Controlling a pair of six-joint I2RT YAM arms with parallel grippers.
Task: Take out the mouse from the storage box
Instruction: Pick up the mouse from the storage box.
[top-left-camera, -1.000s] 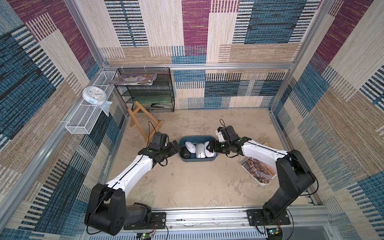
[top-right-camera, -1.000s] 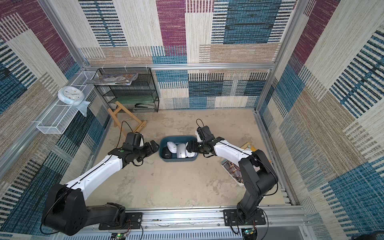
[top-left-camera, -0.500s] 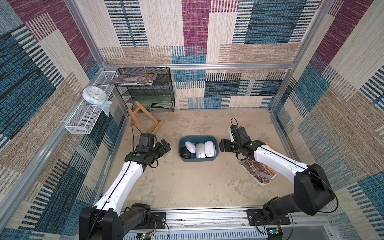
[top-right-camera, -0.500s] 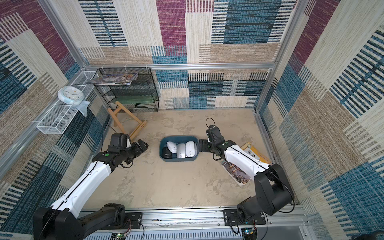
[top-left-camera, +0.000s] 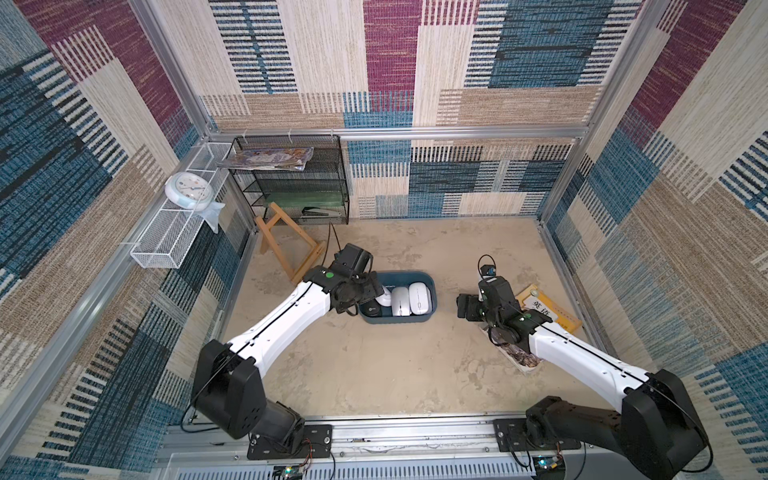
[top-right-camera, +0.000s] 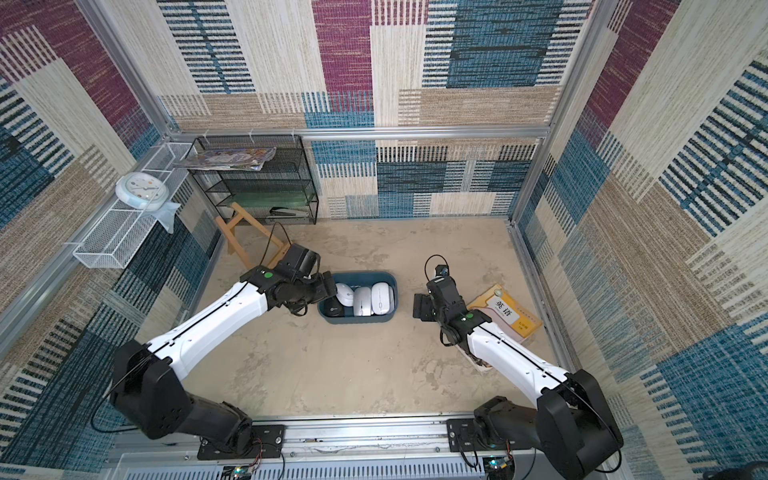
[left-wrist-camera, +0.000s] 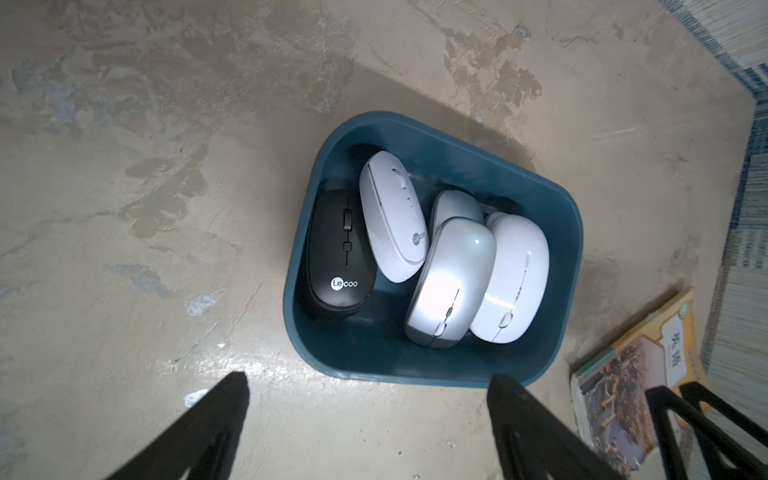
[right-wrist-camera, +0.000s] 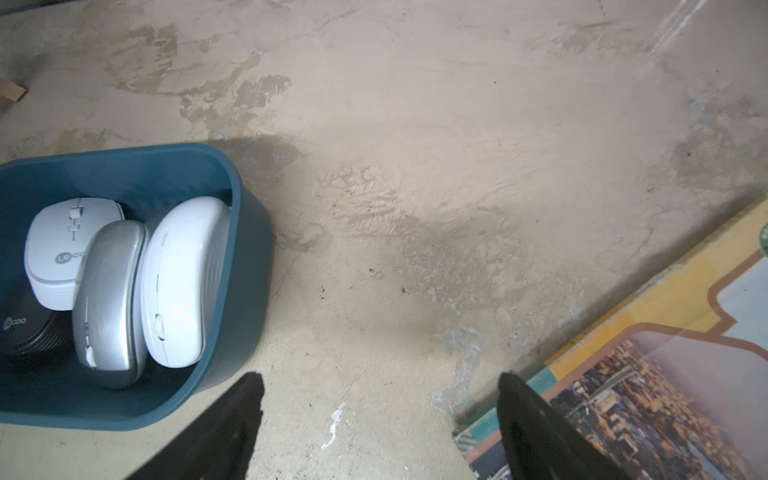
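Storage box at bench centre; mice lengthwise toward nearer left gripper, spread, empty; right gripper spread, off box's right end.

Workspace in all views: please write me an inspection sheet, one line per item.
Surface: beige tabletop, mottled with darker patches.
Job's things: storage box holds one black mouse and several white or silver mice; none taken out.
Clutter: yellow book with a city photo, near the right gripper; wooden easel by the rack.
Grippers: left gripper open, empty, at the box's end; right gripper open, empty, apart from the box.
Cables: black cable loops at both wrists, none in the box.
Surroundings: black mesh rack, white wire basket with clock, patterned carpet walls.
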